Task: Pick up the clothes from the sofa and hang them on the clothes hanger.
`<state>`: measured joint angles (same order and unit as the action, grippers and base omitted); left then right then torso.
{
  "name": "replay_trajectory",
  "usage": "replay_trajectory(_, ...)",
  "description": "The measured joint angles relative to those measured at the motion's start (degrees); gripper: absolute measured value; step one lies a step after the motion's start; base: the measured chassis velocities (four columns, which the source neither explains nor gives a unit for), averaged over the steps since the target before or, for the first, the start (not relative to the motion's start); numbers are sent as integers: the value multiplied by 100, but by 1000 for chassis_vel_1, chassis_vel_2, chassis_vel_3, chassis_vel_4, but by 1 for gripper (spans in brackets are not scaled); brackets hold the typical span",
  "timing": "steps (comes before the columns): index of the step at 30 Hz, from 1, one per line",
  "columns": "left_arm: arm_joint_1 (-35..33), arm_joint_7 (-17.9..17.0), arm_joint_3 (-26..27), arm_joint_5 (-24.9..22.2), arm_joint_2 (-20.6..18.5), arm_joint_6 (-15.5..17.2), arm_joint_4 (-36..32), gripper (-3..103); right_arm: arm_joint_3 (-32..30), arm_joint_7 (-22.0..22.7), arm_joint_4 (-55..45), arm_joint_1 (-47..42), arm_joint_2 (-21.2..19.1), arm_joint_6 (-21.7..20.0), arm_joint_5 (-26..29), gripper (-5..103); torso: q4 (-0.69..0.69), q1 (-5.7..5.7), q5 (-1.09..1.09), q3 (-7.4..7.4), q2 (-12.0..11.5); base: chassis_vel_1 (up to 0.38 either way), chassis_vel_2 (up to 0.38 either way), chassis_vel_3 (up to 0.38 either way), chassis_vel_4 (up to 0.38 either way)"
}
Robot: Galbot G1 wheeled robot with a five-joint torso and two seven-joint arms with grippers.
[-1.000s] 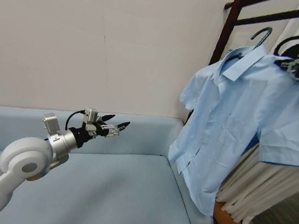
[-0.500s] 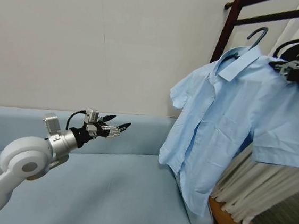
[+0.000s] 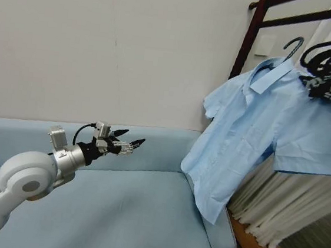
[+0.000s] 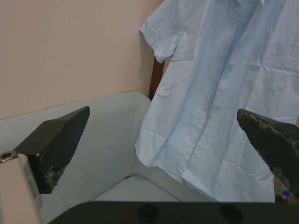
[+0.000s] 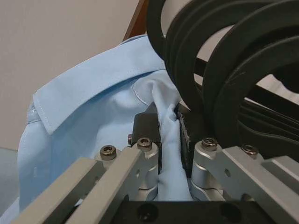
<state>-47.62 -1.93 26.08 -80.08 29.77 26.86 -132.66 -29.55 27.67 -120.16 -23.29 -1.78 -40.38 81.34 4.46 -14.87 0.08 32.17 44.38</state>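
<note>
Right hand (image 5: 168, 133) is up by the wooden rack (image 3: 249, 32), clenched on the light-blue shirt (image 3: 253, 133) at the shoulder, so the hanger hook (image 3: 293, 47) rides free under the rail. Shirt dangles clear of the sofa (image 3: 120, 214). Left hand (image 3: 129, 144) hovers over the cushions, fingers spread, empty.

Shirt (image 3: 254, 127) hangs R of sofa (image 3: 132, 215), before rack (image 3: 249, 32); L gripper (image 3: 135, 144) above sofa's L part.
</note>
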Motion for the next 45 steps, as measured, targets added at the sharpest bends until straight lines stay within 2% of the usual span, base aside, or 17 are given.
replay_trajectory(5, 92, -40, -48, -53, -48, 0, 9, 100, -23, -8, 45, 23, -1, -24, 12, 9, 1, 0, 0, 0, 0, 0, 0, 0, 0)
replay_trajectory(10, 157, -46, -55, -104, -70, 12, 35, 100, -38, 40, -48, 41, 16, 39, 267, 9, 1, 0, 0, -1, 0, 0, 0, 0, 0)
replay_trajectory(14, 89, -45, -2, -105, -59, 13, 20, 100, 79, 58, -229, -23, 162, 261, 284, 9, 0, 0, 0, -1, 0, 0, 0, 0, 0)
replay_trajectory(17, -1, -15, 86, -103, -82, 7, 5, 100, 91, 53, -512, -17, 305, 578, 508, 9, -1, 0, 0, 0, 0, 0, 0, 0, 0)
replay_trajectory(21, 12, -4, 105, -106, -117, -6, 31, 100, 56, -67, -647, 12, 317, 783, 591, 9, 0, 0, -1, -1, 0, 0, 0, 0, 0)
replay_trajectory(23, 62, 5, 111, -133, -162, -14, 61, 100, 82, -466, -689, -2, 346, 1174, 548, 9, 1, 1, -2, -1, 0, 0, 0, 0, 0)
replay_trajectory(26, 79, 6, 111, -156, -202, -15, 48, 100, 198, -683, -640, -17, 429, 1341, 439, 9, 1, 1, -2, -1, 0, 0, 0, 0, 0)
replay_trajectory(27, 80, 6, 111, -159, -213, -16, 36, 100, 264, -737, -624, -17, 465, 1381, 387, 9, 1, 1, -2, -1, 0, 0, 0, 0, 0)
replay_trajectory(29, 76, 6, 111, -178, -247, -17, -15, 100, 784, -918, -584, -20, 711, 1666, -21, 9, 1, 1, -1, -1, 0, 0, 0, 0, 0)
replay_trajectory(31, 71, 6, 111, -182, -255, -17, -25, 100, 945, -927, -570, -22, 831, 1737, -148, 9, 1, 1, -1, -1, 0, 0, 0, 0, 0)
replay_trajectory(32, 17, 2, 136, -191, -300, -21, -57, 100, 1378, -923, -578, -47, 1295, 1941, -572, 9, -2, 1, 1, 0, 0, 0, 0, 0, 0)
replay_trajectory(36, -30, -3, 189, -200, -375, -29, -98, 100, 1455, -953, -660, -225, 1536, 2017, -779, 9, -1, 1, -1, 0, 0, 0, 0, 0, 0)
replay_trajectory(39, -39, -59, 251, -283, -495, -35, -186, 100, 1566, -1152, -741, -470, 1807, 2150, -1255, 9, 2, 1, 0, 0, 0, 0, 0, 0, 0)
replay_trajectory(41, -37, -69, 256, -294, -510, -37, -202, 100, 1620, -1153, -765, -487, 1858, 2163, -1317, 9, 2, 1, -1, 0, 0, 0, 0, 0, 0)
replay_trajectory(43, -32, -101, 279, -341, -561, -45, -273, 100, 1783, -1139, -889, -712, 2049, 2281, -1674, 9, -2, 1, -1, 0, 0, 0, 0, 0, 0)
replay_trajectory(45, -28, -129, 291, -376, -597, -52, -317, 100, 1658, -1163, -992, -1157, 2167, 2408, -2051, 9, -1, 1, -1, 0, 0, 0, 0, 0, 0)
